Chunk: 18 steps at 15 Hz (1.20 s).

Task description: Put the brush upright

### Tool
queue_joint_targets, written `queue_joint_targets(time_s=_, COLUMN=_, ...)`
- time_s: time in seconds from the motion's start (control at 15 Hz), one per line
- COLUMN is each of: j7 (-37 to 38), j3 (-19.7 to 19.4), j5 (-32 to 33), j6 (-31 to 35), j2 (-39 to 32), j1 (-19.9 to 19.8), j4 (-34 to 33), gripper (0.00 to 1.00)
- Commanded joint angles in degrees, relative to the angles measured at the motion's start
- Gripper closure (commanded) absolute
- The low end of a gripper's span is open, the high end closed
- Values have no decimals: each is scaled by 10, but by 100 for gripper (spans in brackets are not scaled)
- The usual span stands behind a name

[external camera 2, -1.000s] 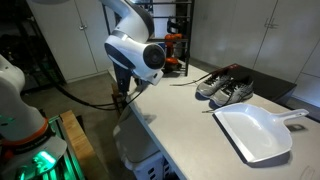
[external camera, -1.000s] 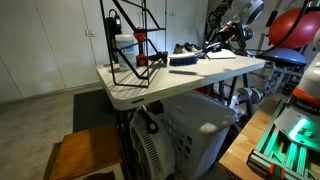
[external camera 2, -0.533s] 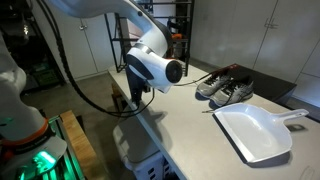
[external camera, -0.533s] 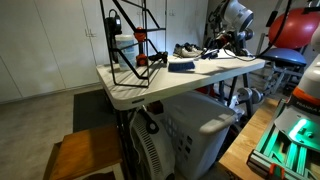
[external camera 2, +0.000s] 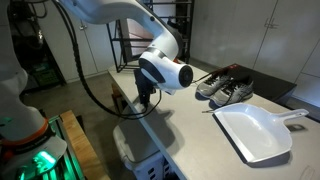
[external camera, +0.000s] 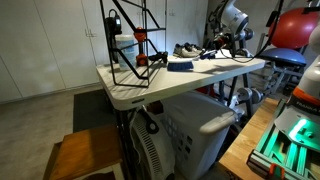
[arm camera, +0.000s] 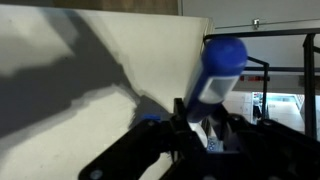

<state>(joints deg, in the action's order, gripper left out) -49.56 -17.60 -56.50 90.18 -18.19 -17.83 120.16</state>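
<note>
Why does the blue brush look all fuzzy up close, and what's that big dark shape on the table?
Wrist view: the brush sits very close to the lens, so it is out of focus with soft edges; the dark shape is a shadow falling across the pale table. In both exterior views things look sharper, and a green light glows in a lower corner.

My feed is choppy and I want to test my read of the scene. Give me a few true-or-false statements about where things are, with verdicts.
1. The brush with the blue handle sits between the fingers of the gripper. True, as the wrist view shows it.
2. The shoes are on the floor. False: they are on the table.
3. A white dustpan lies on the table. True.
4. The wire rack is white and lies flat. False: it is black and stands on the table.
5. The brush rests in the dustpan. False: the dustpan holds nothing.
</note>
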Motion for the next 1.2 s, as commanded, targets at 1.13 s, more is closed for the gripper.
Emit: queue_joint_targets(time_s=1.13, j7=53, j3=25, j5=22, j6=-117, j2=-128, j1=-42, j4=-137, gripper=67)
